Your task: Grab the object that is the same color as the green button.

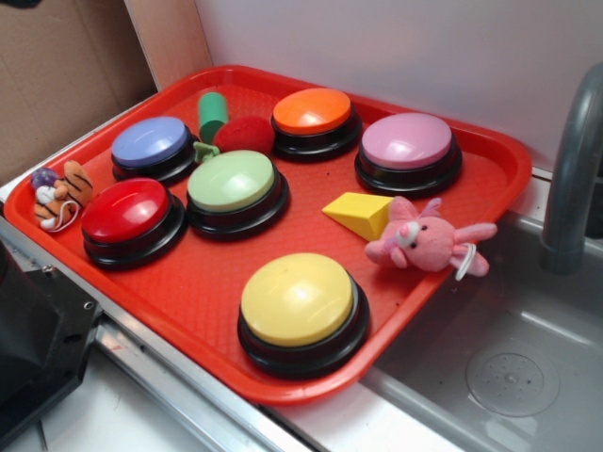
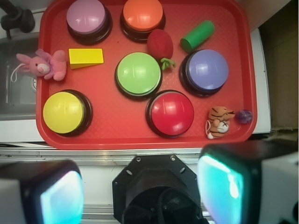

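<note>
the pincer [image 2: 140,191] fingers [image 2: 60,196] are blurred and cut off by the wrist view's lower edge.

green cylinder [image 1: 212,114] [image 2: 197,35]: lying on side, far tray edge | pale-green button [image 1: 232,183] [image 2: 138,73]: tray centre

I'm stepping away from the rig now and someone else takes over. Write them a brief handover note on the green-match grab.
Gripper: open, empty, hanging outside the near edge of the red tray, apart from everything on it.
Green button: mid-tray, untouched.
Target, the green cylinder: lying on its side at the back of the tray, between the blue button and orange button, beside the red fuzzy ball.
Done: nothing yet.
Left: reach over the buttons, close on the cylinder, lift.
</note>
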Tool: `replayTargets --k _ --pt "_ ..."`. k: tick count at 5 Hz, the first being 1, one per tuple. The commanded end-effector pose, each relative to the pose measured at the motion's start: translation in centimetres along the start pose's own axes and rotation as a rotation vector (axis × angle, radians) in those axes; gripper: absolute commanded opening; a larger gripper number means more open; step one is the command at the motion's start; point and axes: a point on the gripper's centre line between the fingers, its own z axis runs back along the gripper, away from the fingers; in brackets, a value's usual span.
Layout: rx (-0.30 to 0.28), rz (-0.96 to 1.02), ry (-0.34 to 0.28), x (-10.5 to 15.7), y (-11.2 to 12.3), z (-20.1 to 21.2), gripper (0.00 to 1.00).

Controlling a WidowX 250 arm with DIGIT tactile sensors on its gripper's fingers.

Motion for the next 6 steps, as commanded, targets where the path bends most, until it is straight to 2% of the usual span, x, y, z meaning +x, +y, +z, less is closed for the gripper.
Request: replayTargets --k 1,2,3,4,5,6 --pt "0.0 0.0 0.0 0.0 0.0 0.0 1.0" --pt "-0.027 0.156 -0.072 1.5 1.3 -1.8 1.0" --pt "-0.03 0.279 -0.089 3.4 2.8 -3.7 1.0" --pt "-0.035 0.406 -0.089 5.3 5.5 -5.5 1.0" --pt "-0.025 0.546 -0.12 7.7 7.9 -7.0 1.0" --pt "0.026 0.702 -0.202 10.4 10.0 -8.9 1.0"
